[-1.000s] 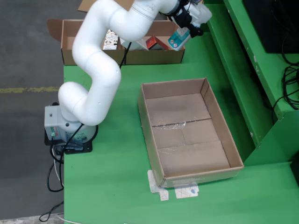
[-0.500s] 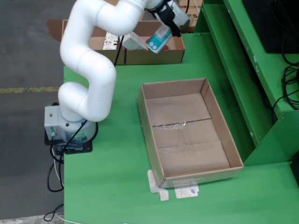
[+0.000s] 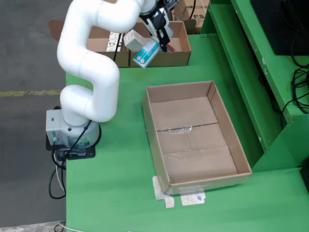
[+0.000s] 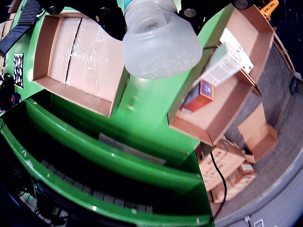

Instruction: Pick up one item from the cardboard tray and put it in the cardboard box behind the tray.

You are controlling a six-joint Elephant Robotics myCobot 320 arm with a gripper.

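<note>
In the still view my gripper (image 3: 157,41) is shut on a white bottle (image 3: 145,53) with a teal and blue label. It holds the bottle tilted in the air over the front wall of the cardboard box (image 3: 166,59) at the back. The wrist view shows the bottle's translucent cap end close up, with my fingers showing on both sides of it. The box (image 4: 215,120) holds a white carton (image 4: 225,61) and a red-orange carton (image 4: 199,96). The large cardboard tray (image 3: 150,126) in the middle of the table shows only a taped floor; it also appears in the wrist view (image 4: 71,90).
My white arm's base (image 3: 72,131) stands at the table's left edge. Green shelving (image 3: 251,72) runs along the right, with cables (image 3: 299,87) beyond it. More cardboard boxes (image 3: 193,12) sit behind the table. Paper scraps (image 3: 186,197) lie in front of the tray.
</note>
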